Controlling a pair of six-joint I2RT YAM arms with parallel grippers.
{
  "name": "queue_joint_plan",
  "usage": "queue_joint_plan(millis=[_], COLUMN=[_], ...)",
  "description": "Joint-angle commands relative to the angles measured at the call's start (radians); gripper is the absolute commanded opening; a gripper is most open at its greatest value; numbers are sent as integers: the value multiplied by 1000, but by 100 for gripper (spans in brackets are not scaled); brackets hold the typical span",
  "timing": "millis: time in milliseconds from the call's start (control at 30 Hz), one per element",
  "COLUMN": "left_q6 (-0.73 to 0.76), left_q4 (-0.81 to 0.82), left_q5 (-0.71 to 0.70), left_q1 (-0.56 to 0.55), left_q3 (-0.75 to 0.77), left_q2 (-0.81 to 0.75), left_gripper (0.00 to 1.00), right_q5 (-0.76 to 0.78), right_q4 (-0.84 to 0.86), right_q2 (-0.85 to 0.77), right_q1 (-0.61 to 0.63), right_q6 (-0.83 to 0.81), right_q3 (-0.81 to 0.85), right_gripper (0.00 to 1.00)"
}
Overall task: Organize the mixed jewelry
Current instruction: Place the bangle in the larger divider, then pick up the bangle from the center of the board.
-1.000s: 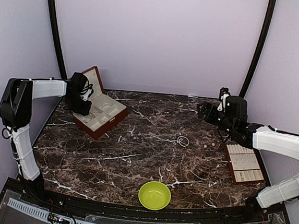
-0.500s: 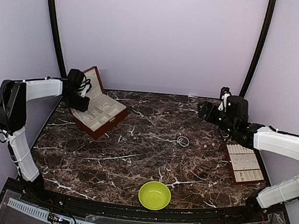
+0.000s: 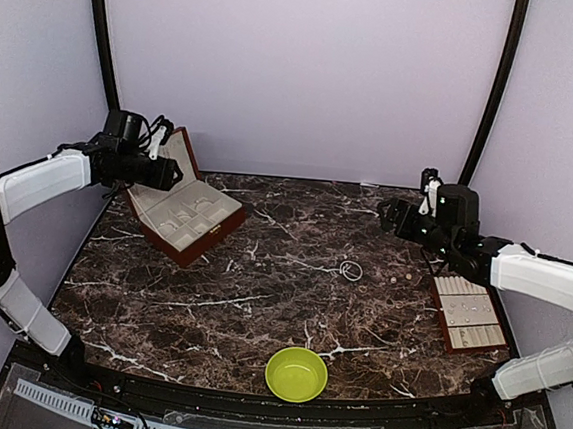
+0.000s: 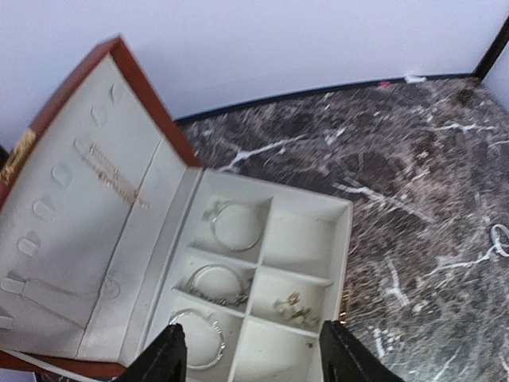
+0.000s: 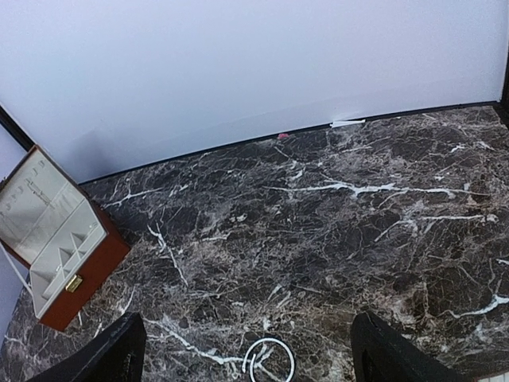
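The red-brown box point(image 3: 188, 218) stands open at the back left. In the left wrist view its cream compartments hold three silvery hoops point(image 4: 235, 227) point(image 4: 216, 284) point(image 4: 197, 338) and a cluster of tiny pale pieces point(image 4: 293, 309). My left gripper point(image 3: 166, 174) point(image 4: 253, 360) hovers above the box, open, with nothing between its fingers. One more hoop point(image 3: 352, 270) point(image 5: 269, 360) lies loose on the marble, right of centre. Behind that hoop my right gripper point(image 3: 388, 215) point(image 5: 254, 358) hangs above the table, wide open and empty.
A yellow-green bowl point(image 3: 297, 373) sits at the front centre. At the right edge lies a flat tray point(image 3: 469, 313) with cream padded rows, under my right forearm. A thin chain point(image 4: 111, 175) is pinned inside the box's raised lid. Purple walls close in the table.
My left gripper has risen away from the box's compartments, and its jaws have widened. The right arm has barely moved.
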Motion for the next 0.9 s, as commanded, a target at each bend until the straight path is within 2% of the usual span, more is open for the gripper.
queue_joint_plan(millis=[0,67,267,367,533,767,867], left_q6=[-38,-73,-143,-140,-105,-185,-186], left_q4=[75,92,166,191,194,191,149], left_q5=[113,143,232,228,144,302,316], left_q1=[-50,-65,-68,-68,-68,-68,-76], left_q3=[3,-1,-57,-92,-132,-136,-97], left_q2=[-111,-144,-215,-236,-275,-280,-272], left_gripper=[64,67,77,78,81,81,80], right_q5=[-60,-66,-48,-39,-7,47,51], right_q4=[-78,-116,-318,-400,-473,-552,-553], right_q2=[-26,-22,8,24,49,104,126], right_q1=[-4,-5,-3,-1,24,81,100], right_q6=[-25,-9,64,129,223,271,266], right_q3=[22,25,68,86,115,145,153], right_gripper=[90,90,81,77,72,68,68])
